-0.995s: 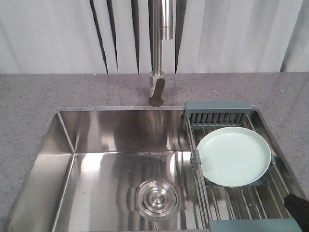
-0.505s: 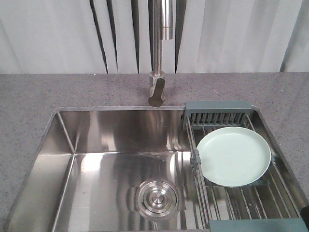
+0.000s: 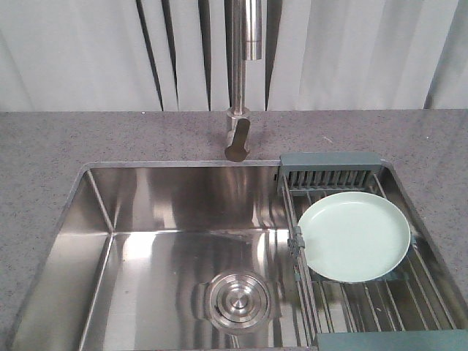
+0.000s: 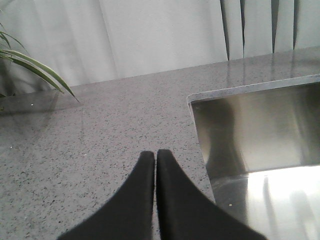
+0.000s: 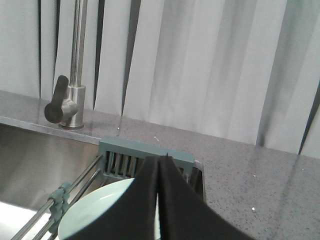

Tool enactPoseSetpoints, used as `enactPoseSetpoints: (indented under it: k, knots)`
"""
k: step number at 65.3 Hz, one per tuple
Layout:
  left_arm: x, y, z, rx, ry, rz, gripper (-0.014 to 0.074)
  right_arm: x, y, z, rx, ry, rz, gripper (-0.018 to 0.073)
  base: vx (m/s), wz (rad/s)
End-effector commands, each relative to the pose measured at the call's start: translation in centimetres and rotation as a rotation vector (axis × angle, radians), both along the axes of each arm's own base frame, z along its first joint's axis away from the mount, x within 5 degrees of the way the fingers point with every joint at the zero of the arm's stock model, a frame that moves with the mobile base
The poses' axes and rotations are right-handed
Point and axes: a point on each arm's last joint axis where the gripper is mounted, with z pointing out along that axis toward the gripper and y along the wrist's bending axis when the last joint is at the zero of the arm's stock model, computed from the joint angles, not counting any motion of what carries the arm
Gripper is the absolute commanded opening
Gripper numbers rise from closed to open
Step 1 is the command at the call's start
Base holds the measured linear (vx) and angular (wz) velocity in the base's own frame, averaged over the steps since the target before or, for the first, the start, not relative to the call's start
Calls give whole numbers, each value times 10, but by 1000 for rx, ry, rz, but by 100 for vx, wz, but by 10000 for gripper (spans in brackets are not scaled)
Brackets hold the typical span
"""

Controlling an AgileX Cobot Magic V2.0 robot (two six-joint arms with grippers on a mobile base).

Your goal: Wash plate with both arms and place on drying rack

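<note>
right claw [image 5: 159, 161] hides much of plate [image 5: 100, 212]; rack's [image 3: 330, 167] near end cropped.

steel sink [image 3: 95, 219], round drain [image 3: 238, 298], faucet [image 3: 241, 80], grey countertop [image 3: 73, 139], plant leaves [image 4: 30, 65]

The left claw [image 4: 155, 153] is seen at lower centre, fingers pressed together. The right claw [image 5: 159, 159] is likewise closed, empty.

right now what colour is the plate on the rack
Pale mint green, plain; the plate shows best in the front-facing view.
</note>
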Motion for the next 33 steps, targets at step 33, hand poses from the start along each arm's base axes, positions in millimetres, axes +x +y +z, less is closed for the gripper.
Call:
enactPoseSetpoints:
  k: [33]
  knots:
    - [0, -1, 0, -3, -64, -5, -6, -1, -6, 8, 149, -88, -107, -3, 0, 0]
